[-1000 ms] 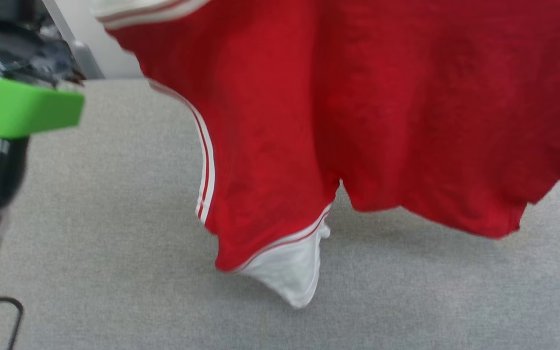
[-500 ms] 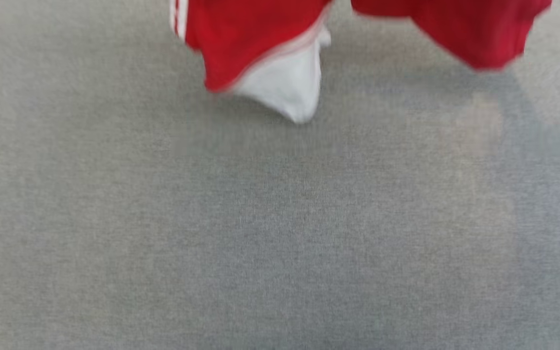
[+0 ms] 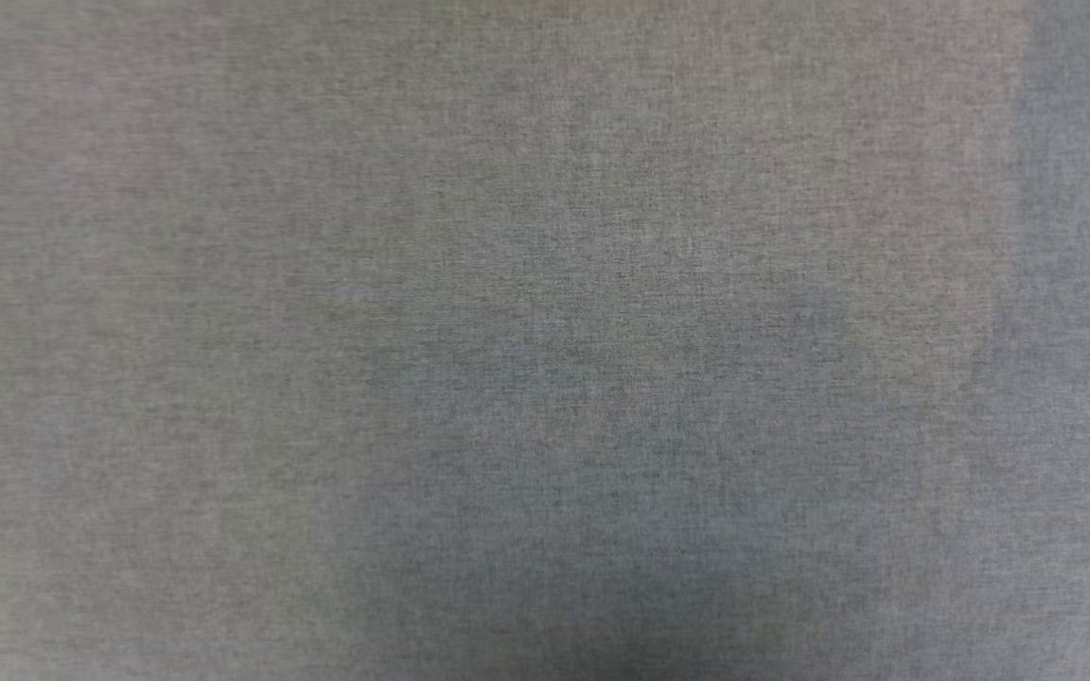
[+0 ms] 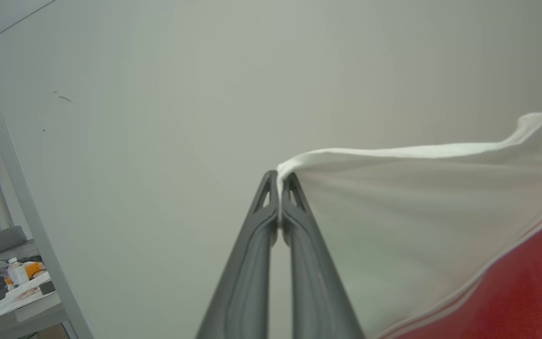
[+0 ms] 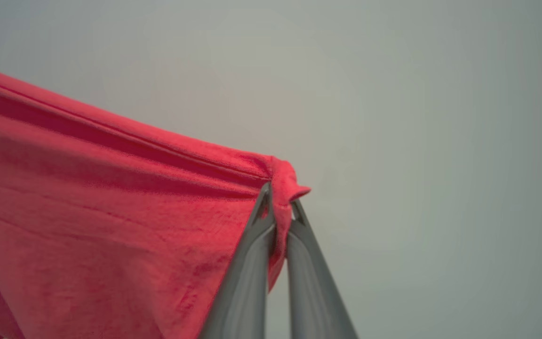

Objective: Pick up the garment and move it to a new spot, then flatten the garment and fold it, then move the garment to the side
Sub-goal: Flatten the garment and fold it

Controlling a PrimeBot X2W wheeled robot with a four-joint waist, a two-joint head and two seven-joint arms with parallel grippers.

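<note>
Holding the red jersey-style T-shirt with white short sleeves aloft by two points looks like the carry to a new spot. At the centre of the left wrist view, the left gripper has its dark fingers pinched tight on the white sleeve hem, and cloth fans toward the frame's right. In the right wrist view the right gripper is clamped on a bunched red corner, with fabric stretching to the left edge. A pale wall stands behind.

The head view looks down on a plain grey woven surface, probably the landing place. To do this well, hold both grips level and well apart so the top edge is taut. Lower the hanging end first, drag gently to spread it, and release only once it lies flat.
</note>
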